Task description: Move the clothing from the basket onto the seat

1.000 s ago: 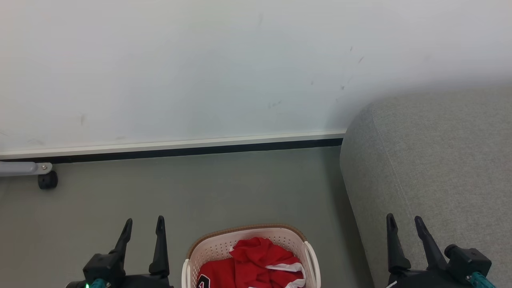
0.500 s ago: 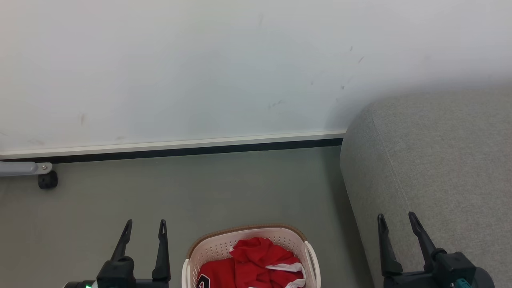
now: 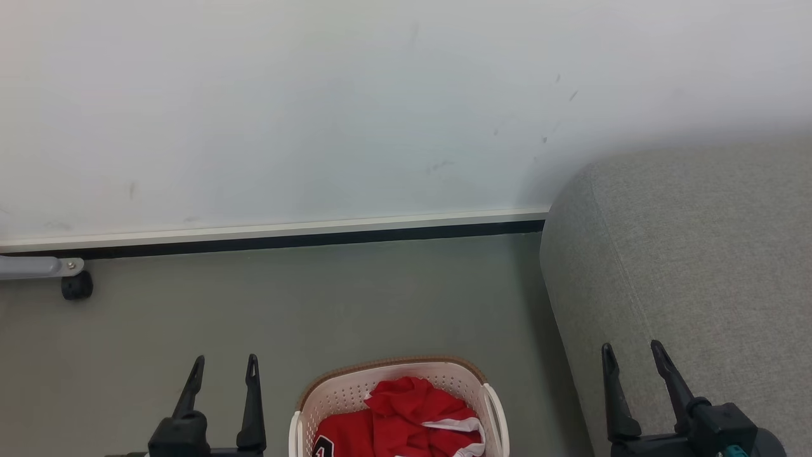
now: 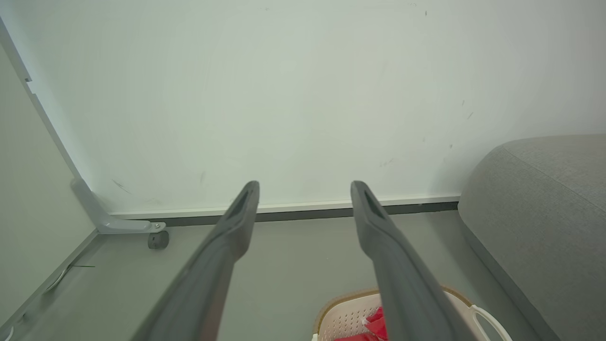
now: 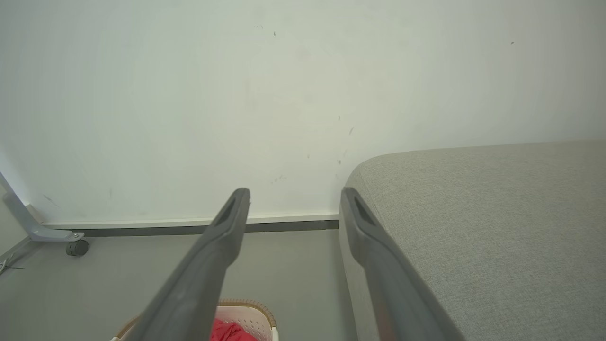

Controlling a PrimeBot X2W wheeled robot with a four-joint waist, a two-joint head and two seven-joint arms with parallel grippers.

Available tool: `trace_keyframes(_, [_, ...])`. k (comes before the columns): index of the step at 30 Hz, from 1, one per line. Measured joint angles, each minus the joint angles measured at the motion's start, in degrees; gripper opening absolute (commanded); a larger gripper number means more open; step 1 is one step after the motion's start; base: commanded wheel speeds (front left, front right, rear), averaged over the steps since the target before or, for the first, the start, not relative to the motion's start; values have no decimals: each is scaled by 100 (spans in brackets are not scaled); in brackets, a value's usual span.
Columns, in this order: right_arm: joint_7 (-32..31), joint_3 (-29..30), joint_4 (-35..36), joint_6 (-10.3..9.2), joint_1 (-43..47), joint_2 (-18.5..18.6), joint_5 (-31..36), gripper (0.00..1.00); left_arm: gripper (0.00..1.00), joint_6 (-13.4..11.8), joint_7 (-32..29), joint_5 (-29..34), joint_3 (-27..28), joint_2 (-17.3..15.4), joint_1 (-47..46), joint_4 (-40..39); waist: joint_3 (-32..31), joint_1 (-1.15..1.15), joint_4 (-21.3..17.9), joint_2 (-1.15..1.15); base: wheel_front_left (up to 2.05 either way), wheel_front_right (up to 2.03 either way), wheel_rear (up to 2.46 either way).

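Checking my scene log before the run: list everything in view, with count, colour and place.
clothing: one heap, pieces uncountable, red with white trim, inside the basket
basket: one, cream with brown rim, on the floor, bottom centre of head view
seat: one, light grey, right of the basket
caster wheel: one, black, far left by the wall, below a grey metal bar
wall: one, white, behind everything
floor: grey-green, under the basket
left pincer: one, dark, open, left of the basket
right pincer: one, dark, open, lower right, seen over the seat
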State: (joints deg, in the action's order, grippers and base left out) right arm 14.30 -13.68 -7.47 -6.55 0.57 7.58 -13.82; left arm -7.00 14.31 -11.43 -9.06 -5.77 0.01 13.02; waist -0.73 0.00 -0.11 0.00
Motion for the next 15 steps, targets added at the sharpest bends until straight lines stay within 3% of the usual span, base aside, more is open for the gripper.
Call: trace_keyframes(15, [0,42,-1,10,7,-2,7,100,100,47,0,1,33,35,2,21,14,0,7,0,0,0,0])
